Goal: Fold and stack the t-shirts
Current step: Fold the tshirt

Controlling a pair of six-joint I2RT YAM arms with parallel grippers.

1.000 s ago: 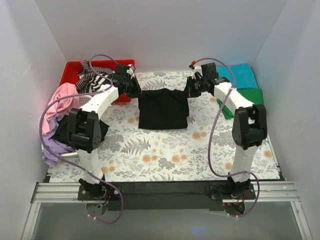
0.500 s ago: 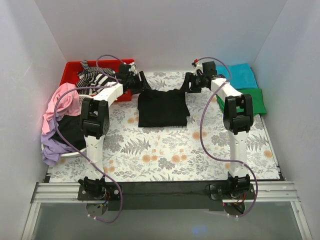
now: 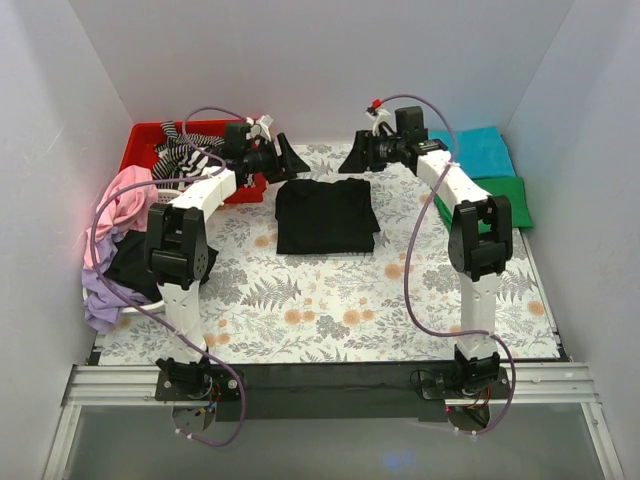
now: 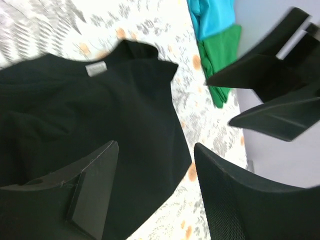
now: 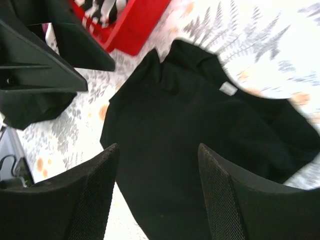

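Left end effector (image 3: 288, 160): jaws spread with nothing between them, hovering over the far-left corner of the black tee and pointing toward the other arm.
Right end effector (image 3: 350, 160): jaws spread as well, gripping nothing, over the far-right corner and facing the left one.
Black t-shirt (image 3: 325, 215): lies free on the desk between the 2 arms, gathered into a rough rectangle. A small white neck label (image 4: 93, 69) shows on top.
Teal t-shirt (image 3: 480, 150): folded flat at the far-right corner, well apart from the black tee.
Green t-shirt (image 3: 505, 200): folded, touching the teal one on its near side.
Striped t-shirt (image 3: 185, 155): crumpled inside the red bin (image 3: 145, 135) at the far-left corner, just behind the left arm.
Pink t-shirt (image 3: 120, 200): bunched at the left edge, near side of the bin.
Lilac t-shirt (image 3: 105, 300): in the same heap, nearer the arm bases, with dark cloth between it and the pink.
Desk (image 3: 330, 310): covered in a floral, fern-print sheet.
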